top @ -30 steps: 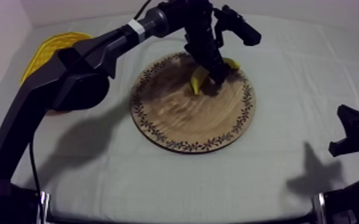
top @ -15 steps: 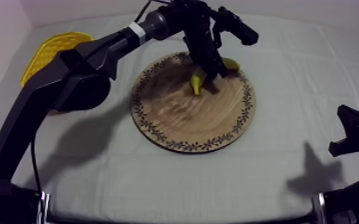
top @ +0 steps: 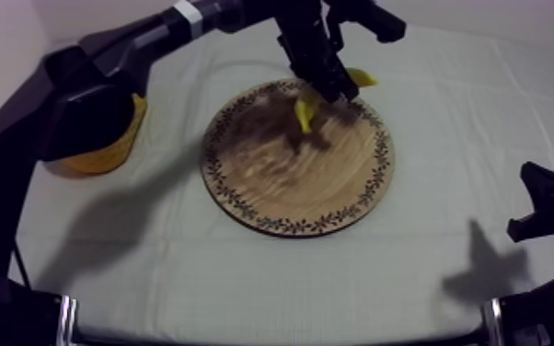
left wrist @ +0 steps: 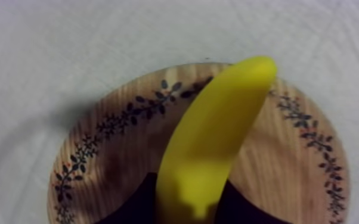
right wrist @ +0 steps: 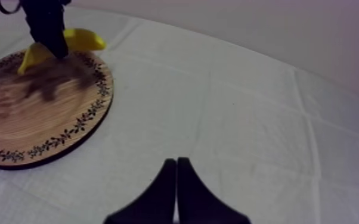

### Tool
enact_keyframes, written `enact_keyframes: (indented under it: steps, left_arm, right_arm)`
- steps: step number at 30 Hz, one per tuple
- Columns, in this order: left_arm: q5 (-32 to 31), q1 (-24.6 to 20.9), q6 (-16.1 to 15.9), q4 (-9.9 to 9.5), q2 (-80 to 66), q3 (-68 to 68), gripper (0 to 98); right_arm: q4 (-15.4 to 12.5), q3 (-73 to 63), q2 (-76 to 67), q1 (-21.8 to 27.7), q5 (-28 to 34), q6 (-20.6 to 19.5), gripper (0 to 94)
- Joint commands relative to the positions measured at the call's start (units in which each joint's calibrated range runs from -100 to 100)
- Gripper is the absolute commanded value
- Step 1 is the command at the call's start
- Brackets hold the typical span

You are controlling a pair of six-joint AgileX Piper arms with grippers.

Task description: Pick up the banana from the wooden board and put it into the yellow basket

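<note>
Left fingers (left wrist: 131, 205) grip the banana (left wrist: 212, 137), right fingers (right wrist: 167, 190) rest closed; we should clear the board (top: 281, 198) before swinging left to the basket (top: 101, 155).

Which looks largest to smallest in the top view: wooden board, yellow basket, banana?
1. wooden board
2. yellow basket, unsure: the left arm hides much of it
3. banana, held in the left gripper, which hides its middle
</note>
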Motion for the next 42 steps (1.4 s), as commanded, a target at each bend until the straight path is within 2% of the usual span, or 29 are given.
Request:
enact_keyframes:
  steps: [1, 13, 18, 26, 42]
  left_arm:
    - [-0.31, 0.31, 0.29, -0.25, -6.69, 5.29, 16.9]
    - [-0.43, 1.60, 4.22, -0.60, -23.50, 17.98, 14.9]
    - [-0.34, -0.04, 5.20, -0.81, -28.05, 23.45, 14.0]
    - [0.40, -6.87, 7.13, -0.84, -34.45, 34.52, 12.6]
    - [2.33, -24.10, 6.35, -1.27, -45.59, 50.45, 12.1]
  right_arm:
    - [-0.02, 0.05, 0.00, 0.00, -0.02, 0.00, 0.2]
    - [-0.02, 0.05, 0.00, 0.00, -0.02, 0.00, 0.2]
    - [-0.02, 0.05, 0.00, 0.00, -0.02, 0.00, 0.2]
    - [-0.02, 0.05, 0.00, 0.00, -0.02, 0.00, 0.2]
    - [-0.02, 0.05, 0.00, 0.00, -0.02, 0.00, 0.2]
